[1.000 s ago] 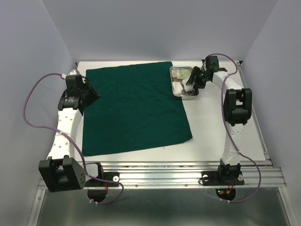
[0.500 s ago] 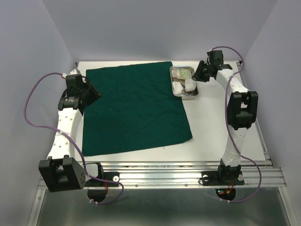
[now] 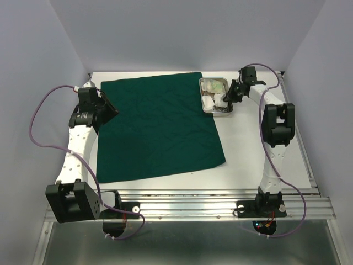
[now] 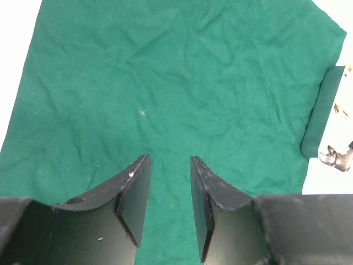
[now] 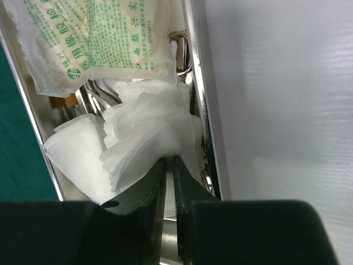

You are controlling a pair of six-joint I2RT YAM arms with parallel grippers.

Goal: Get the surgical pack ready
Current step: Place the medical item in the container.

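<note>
The right end effector [image 5: 170, 168] reached into the steel tray [image 5: 197, 94] at the far right of the worktop [image 3: 248, 149]. Its jaws were closed on the edge of a crumpled white gauze pad [image 5: 140, 130] lying straight ahead of its fingertips. The tray's long axis ran away from the robot. The green drape [image 3: 160, 127] lay just left of the tray, beneath the left end effector [image 4: 170, 187], which hung open. A moment earlier the right jaws stood wider and sat higher.
</note>
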